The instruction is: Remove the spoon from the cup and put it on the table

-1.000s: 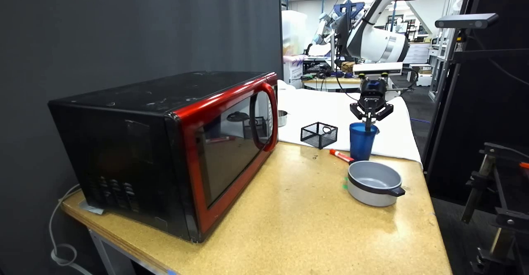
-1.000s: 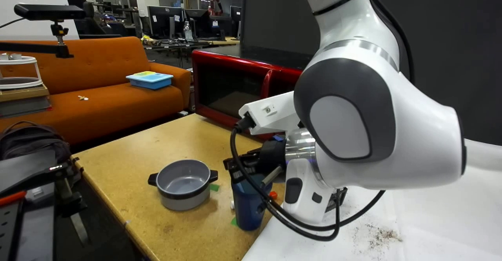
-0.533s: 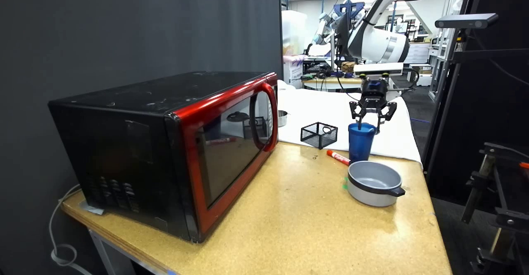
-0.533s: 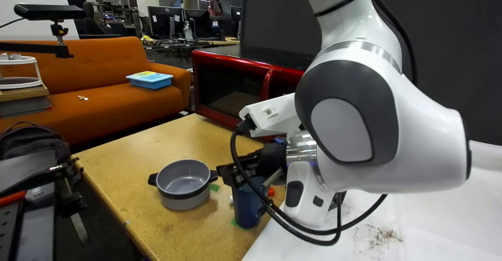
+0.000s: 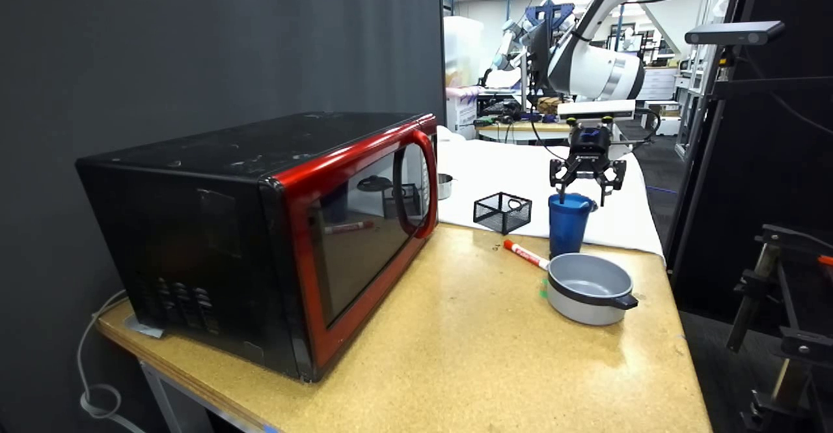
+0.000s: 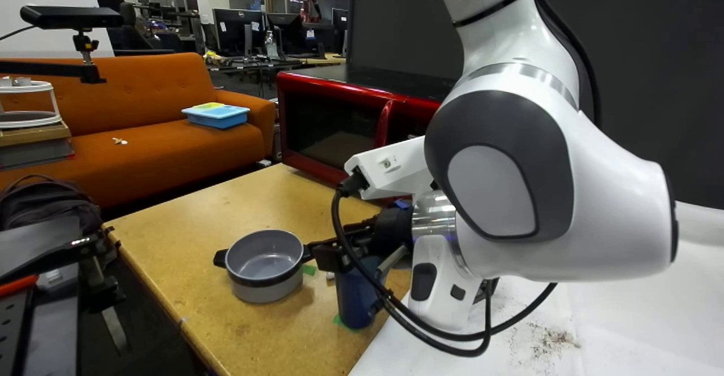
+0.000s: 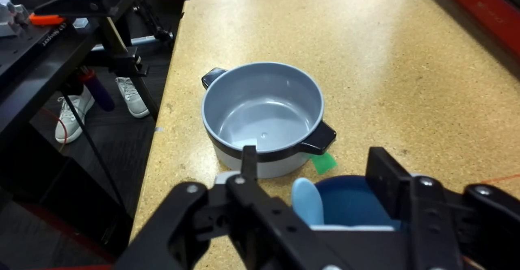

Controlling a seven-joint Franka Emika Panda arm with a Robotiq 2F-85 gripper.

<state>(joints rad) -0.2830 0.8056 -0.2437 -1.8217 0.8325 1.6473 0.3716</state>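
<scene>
Marker (image 5: pixel 524 254) has slid toward the microwave (image 5: pixel 293 244). Jaws wide, nothing held; spoon (image 7: pixel 307 201) in the cup (image 5: pixel 567 228), rounded end showing at the rim, seemingly nearer one jaw. Best to centre on it, close gently without pinching the rim, lift straight.

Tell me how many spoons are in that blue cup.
1: a pale spoon, its rounded end up at the rim of the blue cup in the wrist view. The lower inside is hidden, so there may be more.
</scene>
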